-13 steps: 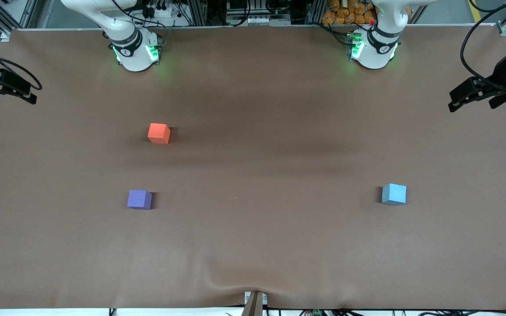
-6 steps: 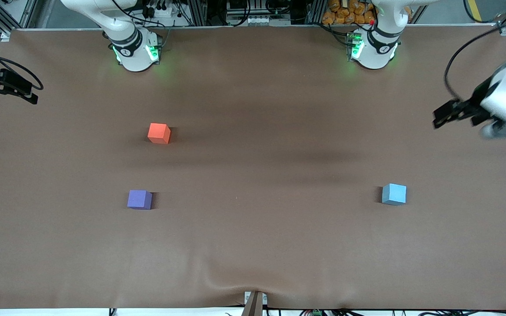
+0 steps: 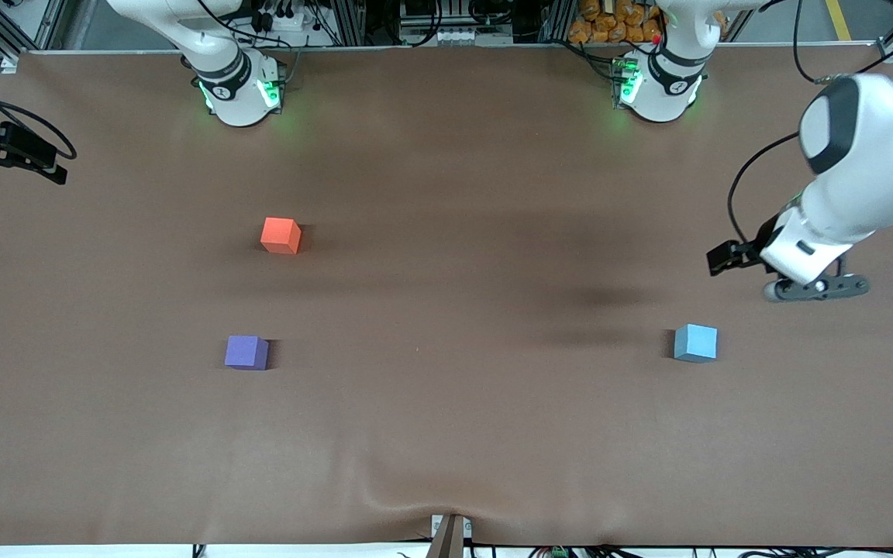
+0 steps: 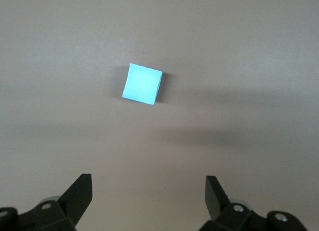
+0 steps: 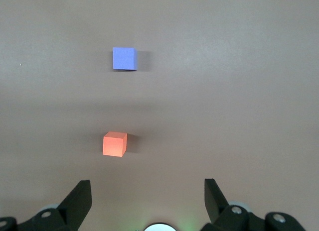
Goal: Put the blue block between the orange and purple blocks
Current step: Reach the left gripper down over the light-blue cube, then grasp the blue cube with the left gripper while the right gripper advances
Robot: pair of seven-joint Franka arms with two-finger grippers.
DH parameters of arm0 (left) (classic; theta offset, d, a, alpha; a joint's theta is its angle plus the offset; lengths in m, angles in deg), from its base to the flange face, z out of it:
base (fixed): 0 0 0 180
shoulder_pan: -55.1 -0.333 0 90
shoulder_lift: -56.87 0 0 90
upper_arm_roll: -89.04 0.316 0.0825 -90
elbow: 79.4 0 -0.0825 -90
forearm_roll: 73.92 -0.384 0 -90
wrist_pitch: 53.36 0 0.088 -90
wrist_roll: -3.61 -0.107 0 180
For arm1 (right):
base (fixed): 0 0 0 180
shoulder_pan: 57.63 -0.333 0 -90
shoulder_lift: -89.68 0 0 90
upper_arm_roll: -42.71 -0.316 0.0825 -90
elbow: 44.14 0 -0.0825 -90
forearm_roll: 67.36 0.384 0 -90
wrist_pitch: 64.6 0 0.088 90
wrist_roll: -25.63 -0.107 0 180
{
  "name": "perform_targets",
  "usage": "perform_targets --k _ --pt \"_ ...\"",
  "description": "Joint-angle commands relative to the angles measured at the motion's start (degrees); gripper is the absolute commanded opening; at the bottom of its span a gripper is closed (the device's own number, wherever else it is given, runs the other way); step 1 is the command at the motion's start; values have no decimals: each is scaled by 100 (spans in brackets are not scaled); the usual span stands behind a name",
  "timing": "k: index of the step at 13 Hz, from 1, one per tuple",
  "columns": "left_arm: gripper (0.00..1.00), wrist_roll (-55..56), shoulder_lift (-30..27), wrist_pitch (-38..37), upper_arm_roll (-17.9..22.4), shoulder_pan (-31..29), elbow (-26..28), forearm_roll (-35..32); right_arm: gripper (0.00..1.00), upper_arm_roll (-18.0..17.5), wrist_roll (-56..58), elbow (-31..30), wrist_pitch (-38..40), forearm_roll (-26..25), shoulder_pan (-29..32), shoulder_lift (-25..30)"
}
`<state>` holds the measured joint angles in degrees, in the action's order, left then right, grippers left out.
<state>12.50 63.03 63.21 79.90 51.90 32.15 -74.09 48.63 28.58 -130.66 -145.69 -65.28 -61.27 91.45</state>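
Observation:
The blue block [image 3: 695,343] lies on the brown table toward the left arm's end; it also shows in the left wrist view [image 4: 142,84]. The orange block [image 3: 281,235] and the purple block [image 3: 246,352] lie apart toward the right arm's end, the purple one nearer the front camera. Both show in the right wrist view, orange [image 5: 114,144] and purple [image 5: 124,58]. My left gripper [image 3: 729,257] [image 4: 148,183] is open and empty in the air, over bare table beside the blue block. My right gripper [image 3: 12,159] [image 5: 147,187] is open and empty, waiting at the right arm's end of the table.
The brown table cover [image 3: 446,434] has a wrinkle at its front edge by a small clamp [image 3: 450,535]. The two arm bases [image 3: 241,89] [image 3: 660,85] stand along the back edge.
My left arm has swung in from the table's end and come down toward the blue block. The right arm and all three blocks have not moved.

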Motion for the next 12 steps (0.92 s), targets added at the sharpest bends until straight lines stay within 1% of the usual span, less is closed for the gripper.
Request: perform_targets --k 1,4,7,9,12 --pt "100 -115 576 645 -27 -23 26 -237 100 -11 -15 108 6 73 74 -54" --pt "100 -116 1306 1472 -27 -49 17 -606 100 -11 -15 108 -3 82 56 -54" --pt "100 -177 1843 2070 -18 -110 -36 -878 100 -20 -41 108 -30 91 4 -132" --pt "100 -212 2064 2352 -9 -189 -80 -1169 100 -29 -50 108 -257 117 -154 -221" --pt "100 -352 2292 2511 -9 -225 -159 -1240 100 -29 -58 108 -706 117 -391 -449"
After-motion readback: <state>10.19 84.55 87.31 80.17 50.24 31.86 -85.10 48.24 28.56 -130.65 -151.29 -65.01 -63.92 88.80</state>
